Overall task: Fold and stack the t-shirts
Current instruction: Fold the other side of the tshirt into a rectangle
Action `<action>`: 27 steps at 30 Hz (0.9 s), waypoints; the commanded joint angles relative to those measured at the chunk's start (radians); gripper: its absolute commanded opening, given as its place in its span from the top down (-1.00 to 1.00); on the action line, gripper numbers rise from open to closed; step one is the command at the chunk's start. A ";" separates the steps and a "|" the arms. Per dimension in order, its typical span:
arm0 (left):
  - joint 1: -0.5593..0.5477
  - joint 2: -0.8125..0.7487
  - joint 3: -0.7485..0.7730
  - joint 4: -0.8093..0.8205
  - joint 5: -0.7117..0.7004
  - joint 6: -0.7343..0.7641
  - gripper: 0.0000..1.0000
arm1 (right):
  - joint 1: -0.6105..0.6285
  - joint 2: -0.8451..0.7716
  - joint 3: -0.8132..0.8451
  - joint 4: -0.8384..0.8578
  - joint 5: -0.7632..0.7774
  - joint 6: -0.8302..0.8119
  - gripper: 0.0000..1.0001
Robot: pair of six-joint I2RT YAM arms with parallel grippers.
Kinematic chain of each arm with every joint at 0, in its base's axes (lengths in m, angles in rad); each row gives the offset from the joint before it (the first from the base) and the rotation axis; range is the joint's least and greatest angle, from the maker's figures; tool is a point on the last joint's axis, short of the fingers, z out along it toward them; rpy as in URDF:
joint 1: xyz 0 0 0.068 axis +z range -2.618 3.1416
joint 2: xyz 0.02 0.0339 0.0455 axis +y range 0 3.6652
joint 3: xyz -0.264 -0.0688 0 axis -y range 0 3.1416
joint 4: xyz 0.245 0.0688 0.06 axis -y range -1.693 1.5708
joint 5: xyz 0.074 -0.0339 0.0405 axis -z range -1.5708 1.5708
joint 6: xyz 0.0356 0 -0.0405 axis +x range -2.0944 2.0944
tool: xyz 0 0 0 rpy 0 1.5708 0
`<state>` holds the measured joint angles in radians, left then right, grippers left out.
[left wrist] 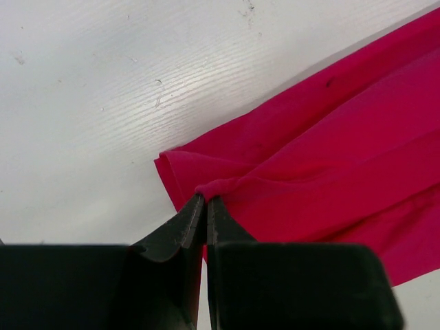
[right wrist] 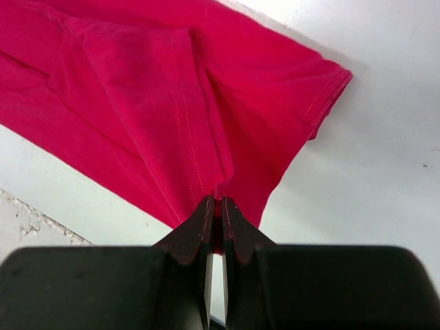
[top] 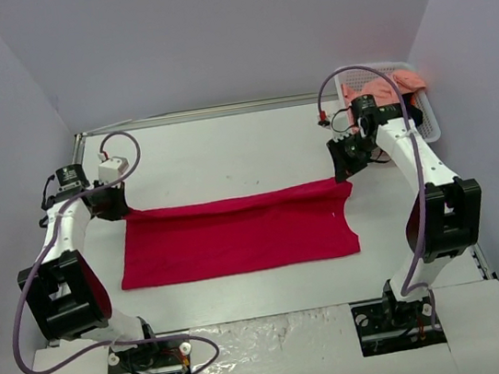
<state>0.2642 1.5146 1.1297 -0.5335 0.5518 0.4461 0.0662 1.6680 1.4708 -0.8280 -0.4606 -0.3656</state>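
Note:
A crimson red t-shirt (top: 238,235) lies folded into a wide band across the middle of the table. My left gripper (top: 114,204) is shut on its far left corner, where the cloth (left wrist: 309,158) bunches at the fingertips (left wrist: 196,206). My right gripper (top: 346,160) is shut on the far right corner, with red cloth (right wrist: 172,103) pinched between the jaws and a hemmed sleeve edge beside them. A salmon pink t-shirt (top: 385,89) lies crumpled in the basket at the far right, with a bit of black garment (top: 414,114) next to it.
A white lattice basket (top: 430,124) stands at the far right corner, behind my right arm. Grey walls enclose the white table (top: 226,153) on three sides. A crinkled white sheet (top: 270,333) covers the near edge between the arm bases.

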 commanded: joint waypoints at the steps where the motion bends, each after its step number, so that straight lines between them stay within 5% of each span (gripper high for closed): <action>1: 0.006 -0.005 0.004 -0.013 0.028 0.046 0.95 | 0.000 -0.044 -0.036 -0.043 -0.009 -0.027 1.00; 24: 0.006 -0.031 -0.105 0.020 -0.036 0.164 0.94 | 0.020 -0.017 -0.194 -0.042 -0.032 -0.110 1.00; 27: 0.006 -0.034 -0.126 0.006 -0.039 0.210 0.72 | 0.033 -0.013 -0.202 -0.043 -0.020 -0.118 0.94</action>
<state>0.2642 1.5234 1.0088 -0.5308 0.5220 0.5869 0.0822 1.6661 1.2758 -0.8276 -0.4767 -0.4553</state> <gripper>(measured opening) 0.124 0.032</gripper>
